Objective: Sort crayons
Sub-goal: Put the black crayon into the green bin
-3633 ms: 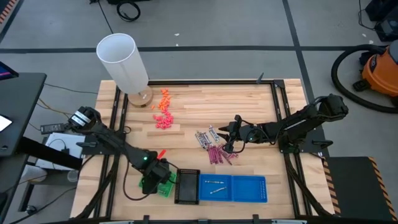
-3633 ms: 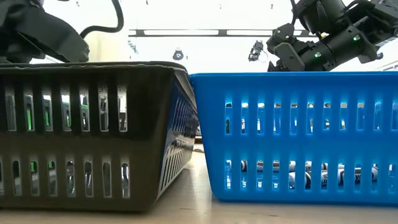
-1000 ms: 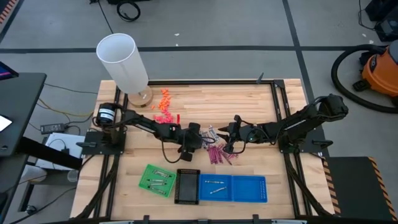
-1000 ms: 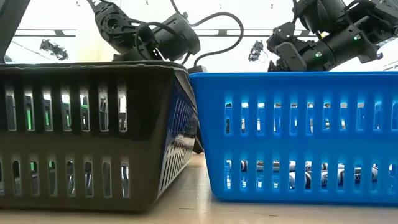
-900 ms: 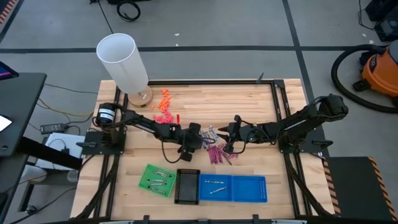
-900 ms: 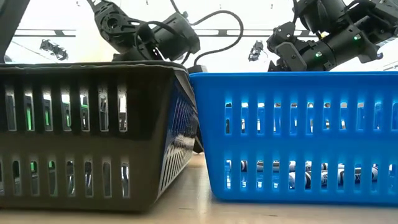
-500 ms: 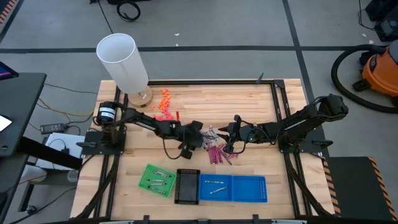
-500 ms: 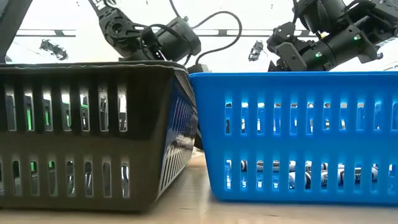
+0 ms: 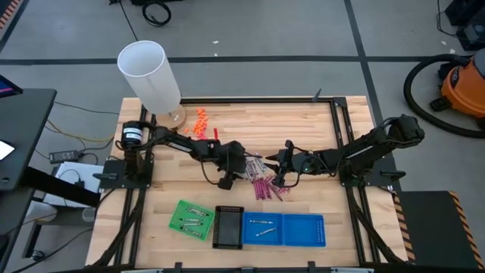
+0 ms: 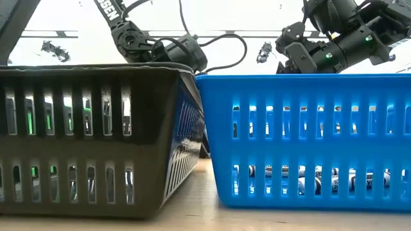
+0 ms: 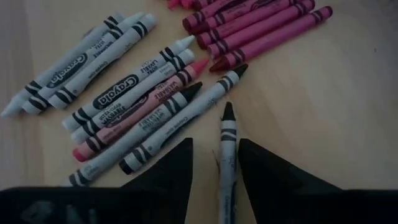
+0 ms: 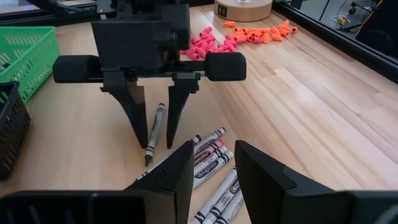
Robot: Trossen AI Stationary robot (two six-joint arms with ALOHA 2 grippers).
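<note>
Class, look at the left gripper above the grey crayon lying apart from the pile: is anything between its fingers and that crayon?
Nothing visible. The left gripper straddles the lone grey crayon, one open finger on each side, with nothing else between them. The other crayons lie apart from it.

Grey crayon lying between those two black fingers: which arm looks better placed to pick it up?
The left. Its left gripper is open and straddles the grey crayon on the table. The right gripper sits beside the crayon pile, facing it.
</note>
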